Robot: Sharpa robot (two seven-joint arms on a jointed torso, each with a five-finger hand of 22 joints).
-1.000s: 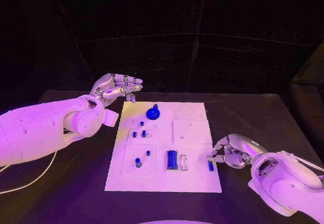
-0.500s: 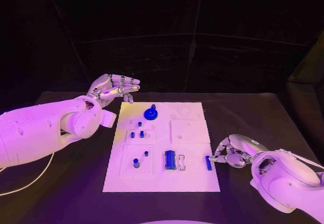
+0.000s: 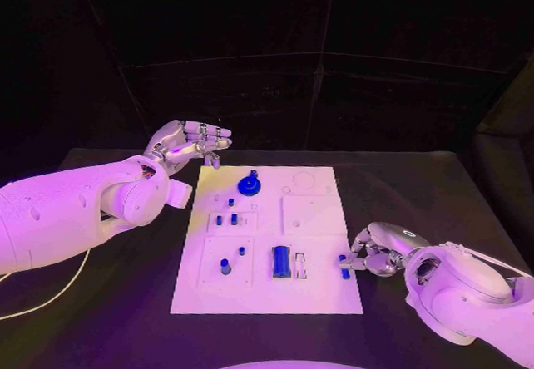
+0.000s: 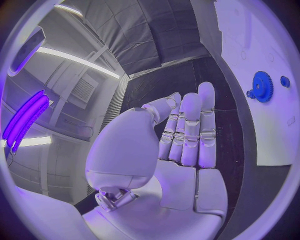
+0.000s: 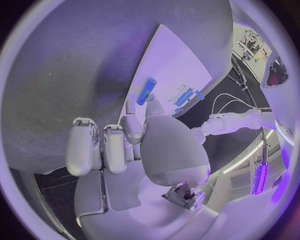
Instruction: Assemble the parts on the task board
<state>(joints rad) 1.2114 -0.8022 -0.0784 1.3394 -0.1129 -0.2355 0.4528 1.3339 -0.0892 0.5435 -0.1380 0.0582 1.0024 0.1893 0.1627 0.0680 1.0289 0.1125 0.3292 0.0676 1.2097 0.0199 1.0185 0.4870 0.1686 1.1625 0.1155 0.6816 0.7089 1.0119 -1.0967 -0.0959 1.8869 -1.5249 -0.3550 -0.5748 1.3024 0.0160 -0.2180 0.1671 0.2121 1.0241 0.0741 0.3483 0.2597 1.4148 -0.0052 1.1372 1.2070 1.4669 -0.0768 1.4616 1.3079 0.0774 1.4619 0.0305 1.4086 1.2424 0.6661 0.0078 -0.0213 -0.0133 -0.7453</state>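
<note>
Head view: the board lies mid-surface, blue parts set across it, a gear at its far end and a long peg in a near slot. The left hand hovers off the board's far left corner, fingers curled, nothing in them. The right hand sits at the board's right edge, fingertips on a small peg (pinched or only touched, I cannot tell).

Left wrist: fingers side by side, palm bare, gear beyond.

Right wrist: fingers bent near a peg.
</note>
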